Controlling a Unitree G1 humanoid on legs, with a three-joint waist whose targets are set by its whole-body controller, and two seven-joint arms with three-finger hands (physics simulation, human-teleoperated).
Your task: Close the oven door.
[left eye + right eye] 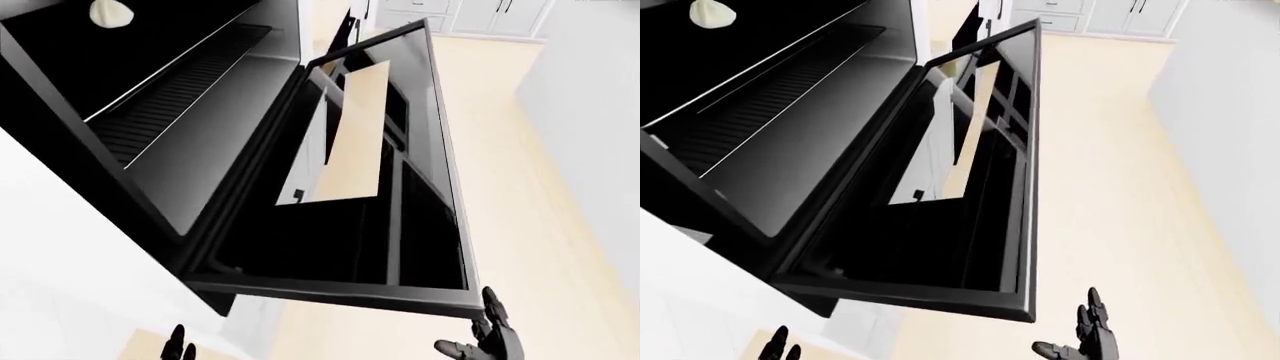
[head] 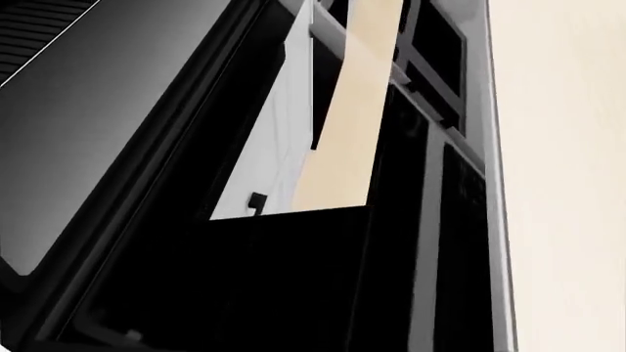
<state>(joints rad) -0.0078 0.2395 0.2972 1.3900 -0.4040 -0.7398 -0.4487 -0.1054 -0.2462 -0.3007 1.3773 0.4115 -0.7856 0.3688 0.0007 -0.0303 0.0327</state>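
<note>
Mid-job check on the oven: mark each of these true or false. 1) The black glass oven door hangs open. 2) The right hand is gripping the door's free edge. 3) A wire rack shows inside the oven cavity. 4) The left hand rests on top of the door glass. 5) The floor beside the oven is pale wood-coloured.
1) The black glass oven door hangs open: true.
2) False. The right hand sits just below the door's corner with fingers spread, closed on nothing.
3) A wire rack shows in the oven cavity: true.
4) False. The left hand is low at the view's bottom edge, beneath the door, fingertips only visible.
5) The pale wood-coloured floor: true.
</note>
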